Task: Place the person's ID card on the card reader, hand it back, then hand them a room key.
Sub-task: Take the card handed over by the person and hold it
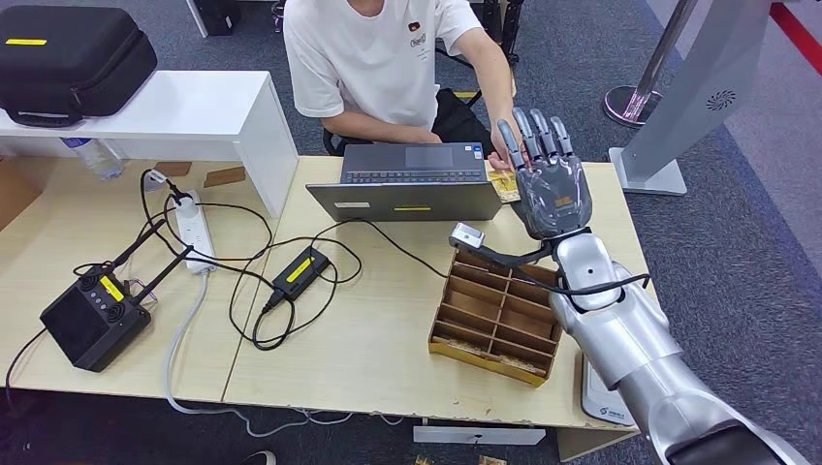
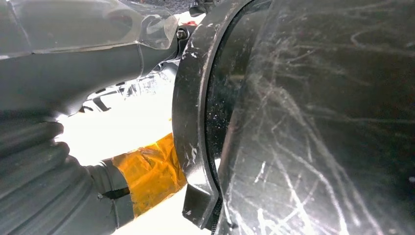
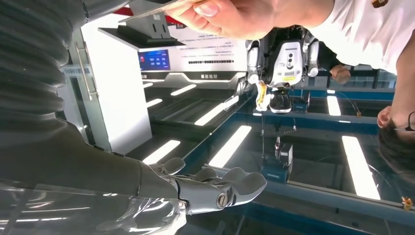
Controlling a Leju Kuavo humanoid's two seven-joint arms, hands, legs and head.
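White tee [image 1: 373,58], grey laptop [image 1: 412,179], brown organiser [image 1: 496,315].

On the bench [image 1: 388,358], a laptop [image 1: 412,181] sits far-centre, a compartmented tray [image 1: 496,317] near-right, a power strip [image 1: 197,229] left, a black box with antennas [image 1: 94,320] near-left.

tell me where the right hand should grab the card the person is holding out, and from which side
Probably the free end of the card, the part sticking out past the person's hand. It is thin and flat, pinched at one end by their thumb, so a thumb-and-finger pinch across its faces suits it. The right hand, raised and holding nothing, would come from the robot's side, opposite their grip.
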